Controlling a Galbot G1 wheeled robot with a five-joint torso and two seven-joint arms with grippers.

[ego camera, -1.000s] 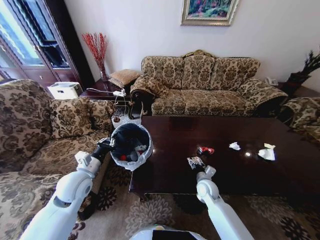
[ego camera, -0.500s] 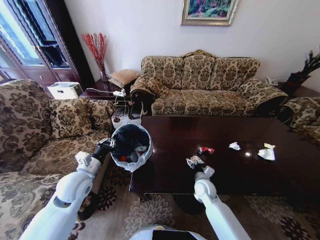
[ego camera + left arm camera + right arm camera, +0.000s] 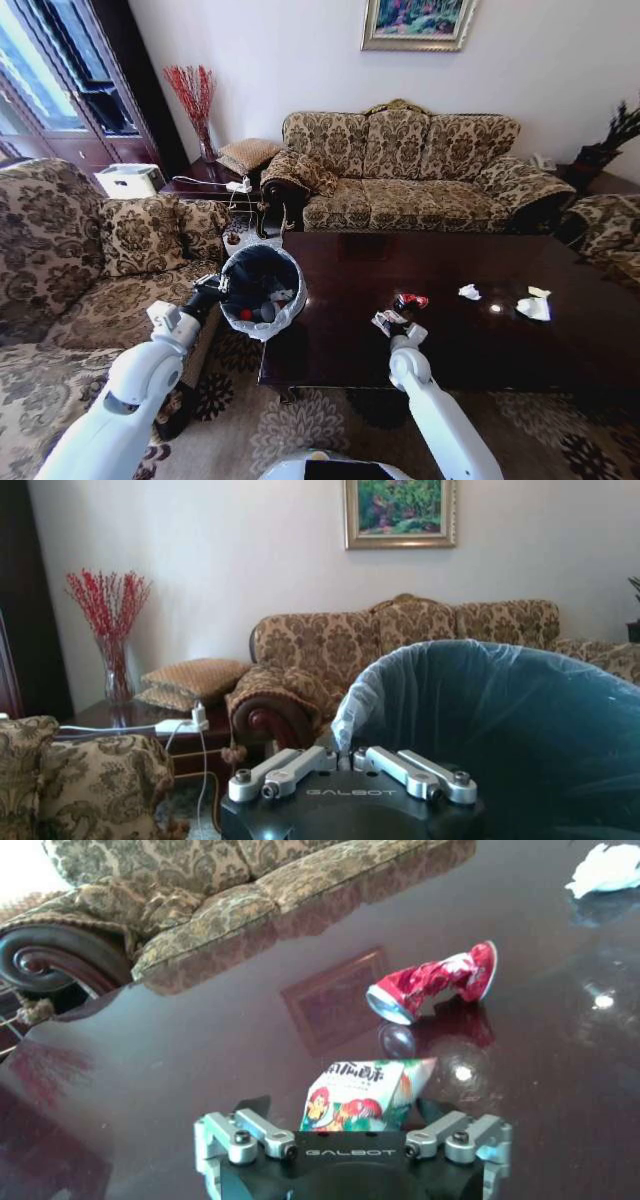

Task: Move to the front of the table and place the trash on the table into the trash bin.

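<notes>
On the dark glossy table [image 3: 340, 290] my right gripper [image 3: 392, 326] is open around a red-and-white snack wrapper [image 3: 385, 320], one piece of the trash, near the front edge. In the right wrist view the wrapper [image 3: 362, 1095] stands upright between the right gripper's [image 3: 343, 1108] fingers. A crushed red can [image 3: 411, 300] [image 3: 435, 981] lies just beyond it. White tissues [image 3: 469, 292] [image 3: 533, 307] lie farther right. My left gripper [image 3: 221, 288] [image 3: 350, 756] is shut on the bag-lined rim of the trash bin [image 3: 285, 312] [image 3: 500, 727], held off the table's left end with some litter inside.
A patterned sofa [image 3: 420, 165] runs behind the table and another sofa [image 3: 90, 270] stands on the left beside the bin. A side table with a red-twig vase [image 3: 195, 110] fills the back-left corner. Patterned rug [image 3: 330, 425] lies in front of the table.
My right gripper has edged slightly farther onto the table with the wrapper between its open fingers. The left arm and the bin have hardly moved.
</notes>
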